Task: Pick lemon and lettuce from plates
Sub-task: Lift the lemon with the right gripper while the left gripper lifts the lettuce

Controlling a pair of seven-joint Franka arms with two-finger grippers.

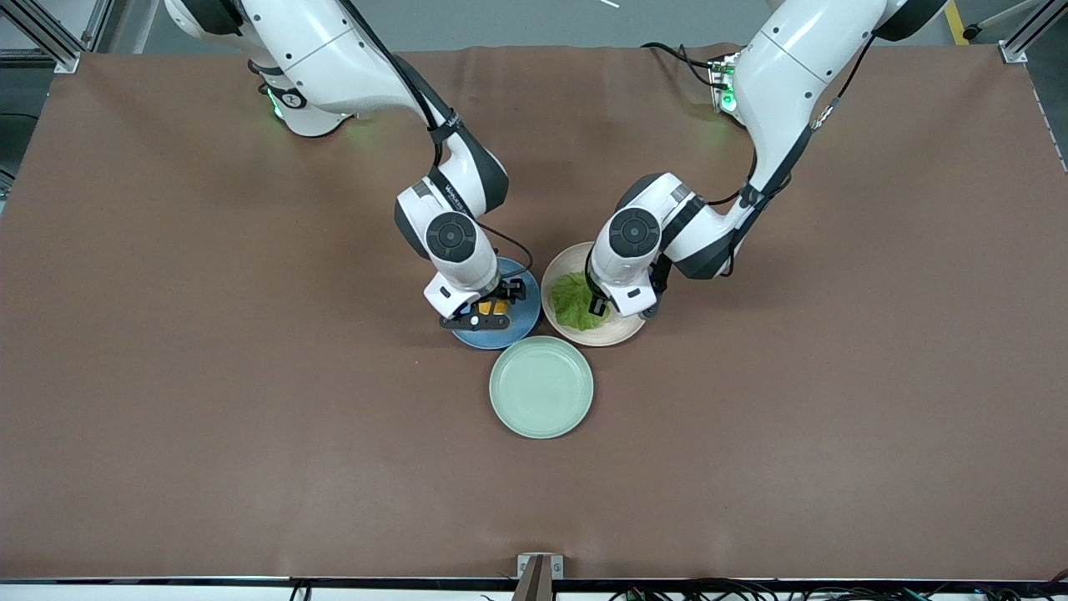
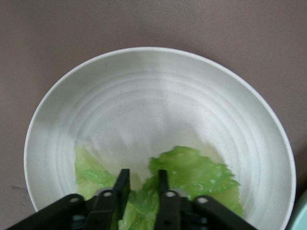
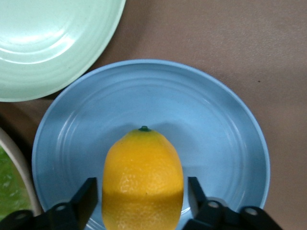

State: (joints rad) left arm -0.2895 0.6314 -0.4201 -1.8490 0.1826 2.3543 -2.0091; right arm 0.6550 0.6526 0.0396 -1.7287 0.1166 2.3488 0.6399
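The yellow lemon (image 3: 143,167) lies on the blue plate (image 3: 206,124). My right gripper (image 3: 142,184) is down over it, open, with a finger on each side and a small gap at both. In the front view this gripper (image 1: 492,307) hides most of the lemon (image 1: 486,308) on the blue plate (image 1: 517,330). The green lettuce (image 2: 196,172) lies on the beige plate (image 2: 144,96). My left gripper (image 2: 142,175) is still closing on the leaf, with some of it between the fingers, low on the plate. In the front view it (image 1: 599,307) is at the edge of the lettuce (image 1: 571,300) on the beige plate (image 1: 622,334).
A pale mint-green plate (image 1: 541,386) with nothing on it sits nearer the front camera, touching close to both other plates; it also shows in the right wrist view (image 3: 48,38). The brown table cover (image 1: 250,417) spreads wide around the three plates.
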